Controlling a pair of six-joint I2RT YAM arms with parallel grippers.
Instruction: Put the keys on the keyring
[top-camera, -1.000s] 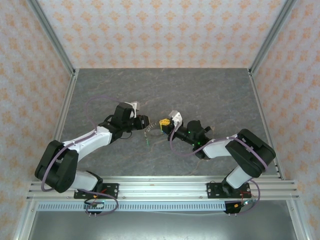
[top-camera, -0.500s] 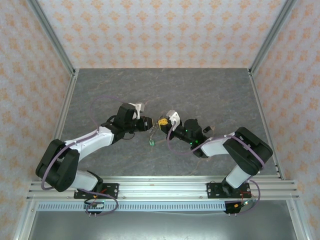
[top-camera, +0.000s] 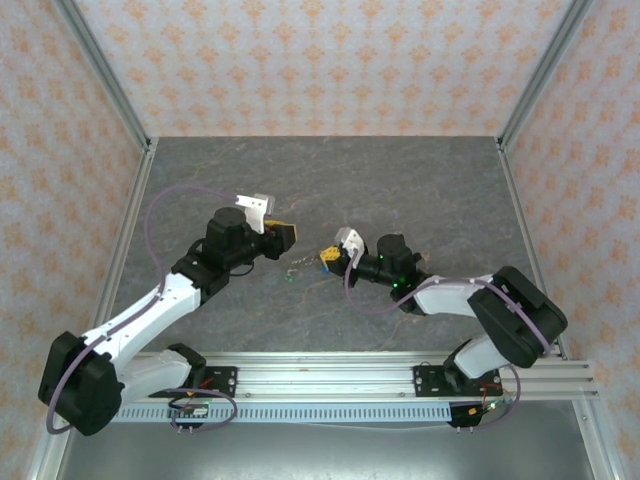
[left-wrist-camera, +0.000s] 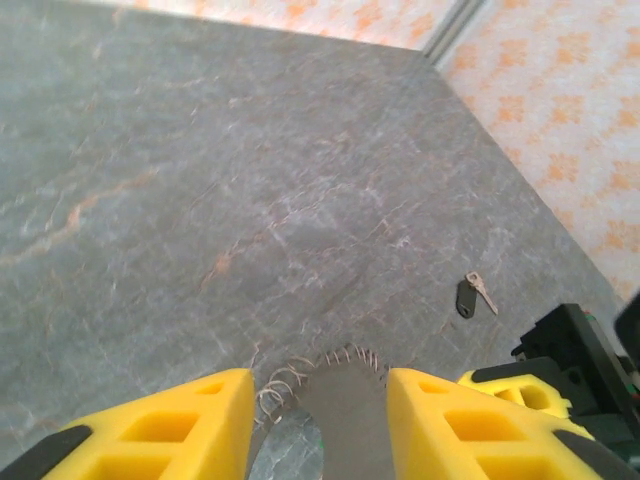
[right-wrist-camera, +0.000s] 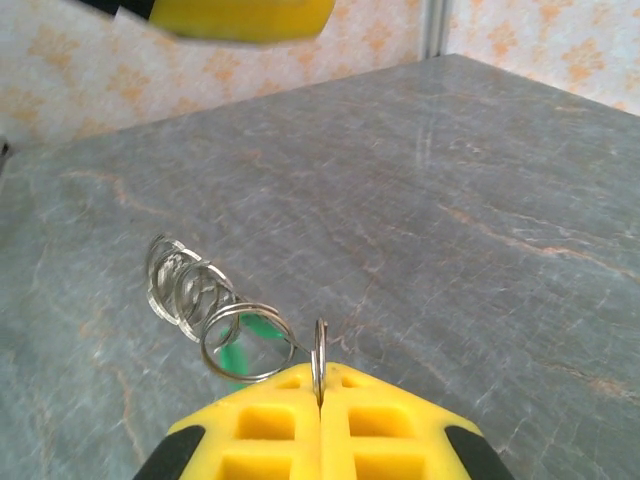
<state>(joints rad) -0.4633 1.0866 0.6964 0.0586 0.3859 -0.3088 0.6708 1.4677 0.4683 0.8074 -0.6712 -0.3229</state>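
Seen from above, a grey marbled stone counter (top-camera: 400, 180) was walled in by orange-patterned panels, with both arms reaching toward its middle.

My right hand (top-camera: 328, 258) was held well above the counter, just right of centre. Its yellow fingers (right-wrist-camera: 270, 425) were pressed together, clamped on a thin round metal keyring (right-wrist-camera: 318, 352) that stood upright and edge-on in the right wrist view. A short chain of silvery wire rings (right-wrist-camera: 190, 285) was linked to the keyring. It trailed off to the left, ending near the counter.

A small green-headed key (right-wrist-camera: 238, 352) showed through the loop nearest the right hand. I could not tell whether it was threaded on or only lying behind.

My left hand (top-camera: 280, 236) hovered left of the chain and a little farther back, not touching it. Its two yellow fingers (left-wrist-camera: 160, 425) were spread apart. Low between them in the left wrist view was a blurred grey shape edged with wire loops, which I could not identify.

Two more tiny keys lay flat on the counter beside my right arm, one dark (left-wrist-camera: 464, 297) and one pale metal (left-wrist-camera: 483, 291), touching or nearly so.
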